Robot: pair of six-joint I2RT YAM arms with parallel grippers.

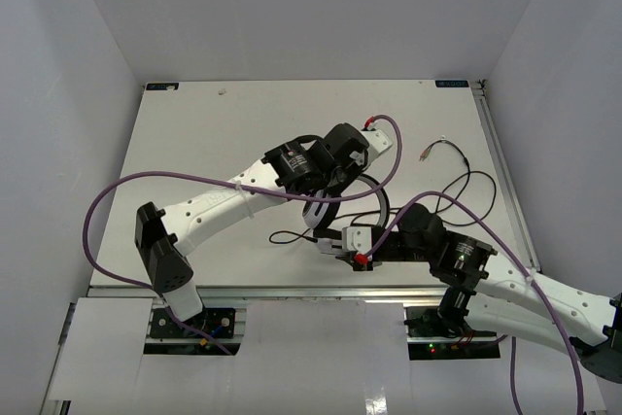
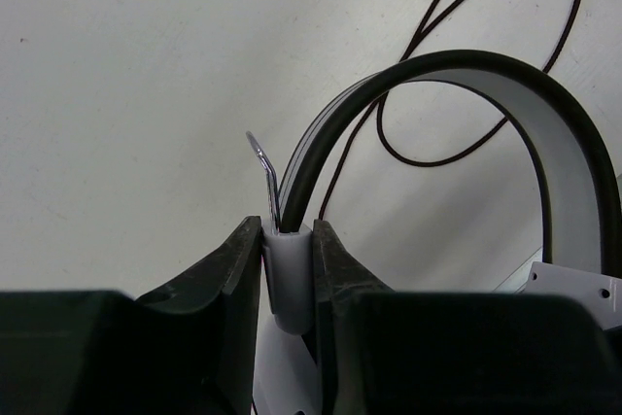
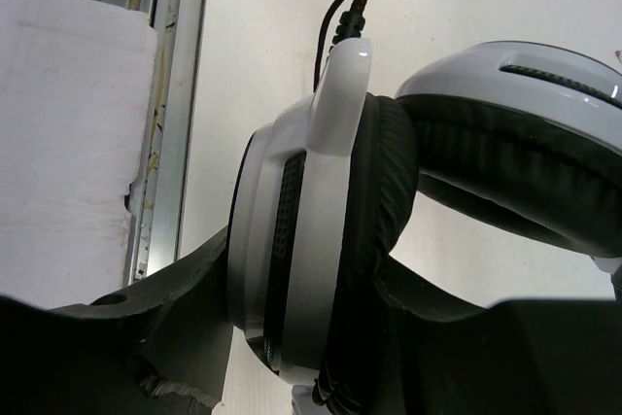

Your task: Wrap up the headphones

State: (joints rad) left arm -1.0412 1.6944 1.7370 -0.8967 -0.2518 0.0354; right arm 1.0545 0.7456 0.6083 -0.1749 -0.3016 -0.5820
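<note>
The headphones lie near the table's middle front, held between both arms. In the left wrist view my left gripper is shut on the white end piece of the headband, both fingers pressing on it. The headband arches away to the right. In the right wrist view my right gripper is shut on one white ear cup with its black cushion. The other ear cup leans against it. The thin black cord loops loosely over the table to the right, its jack plug lying free.
Thick purple arm cables arc over the left side and between the arms. A metal rail runs along the table's near edge, with white padding beyond it. White walls enclose the table on three sides.
</note>
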